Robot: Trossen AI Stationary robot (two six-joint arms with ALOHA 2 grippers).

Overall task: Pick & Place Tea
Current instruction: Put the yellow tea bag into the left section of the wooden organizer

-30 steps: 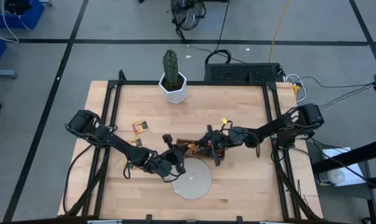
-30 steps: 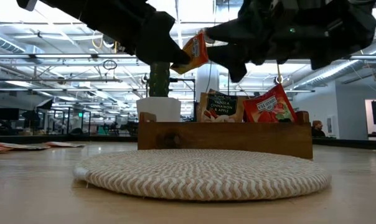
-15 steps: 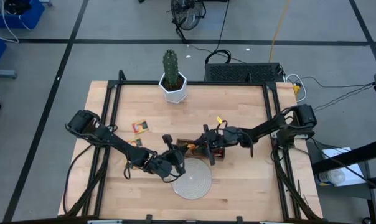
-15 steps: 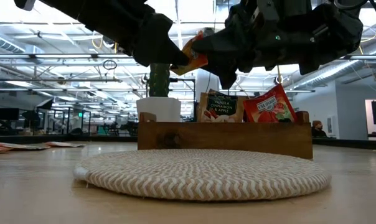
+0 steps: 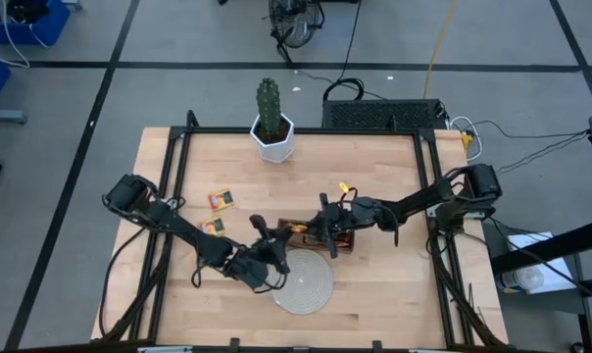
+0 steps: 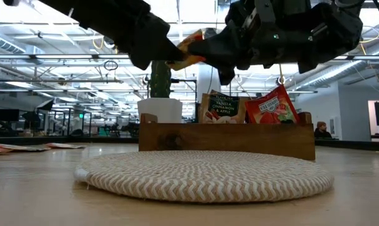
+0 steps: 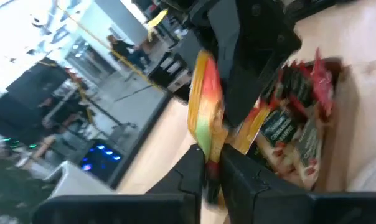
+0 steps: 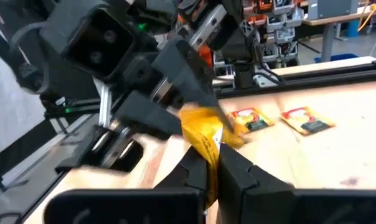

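A round woven disc (image 6: 205, 174) lies nearest on the worktop (image 5: 374, 176), with a wooden tray (image 6: 227, 139) behind it holding upright tea sachets (image 6: 268, 105). Above the tray, the left hand (image 6: 170, 58) and right hand (image 6: 205, 50) both pinch one orange-yellow sachet (image 6: 188, 49). Two more loose sachets (image 5: 221, 200) lie farther off.

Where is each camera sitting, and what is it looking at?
High view: above the table, looking straight down; shows both arms, cactus pot, round mat.
Low view: at tabletop height, looking level across the round mat to the wooden tray; arms come in from above.
Left wrist view: on the left arm, past the left hand pinching an orange tea sachet.
Right wrist view: on the right arm, past the right hand pinching the same sachet.
Shared: both wrist views show that sachet, held by both hands.
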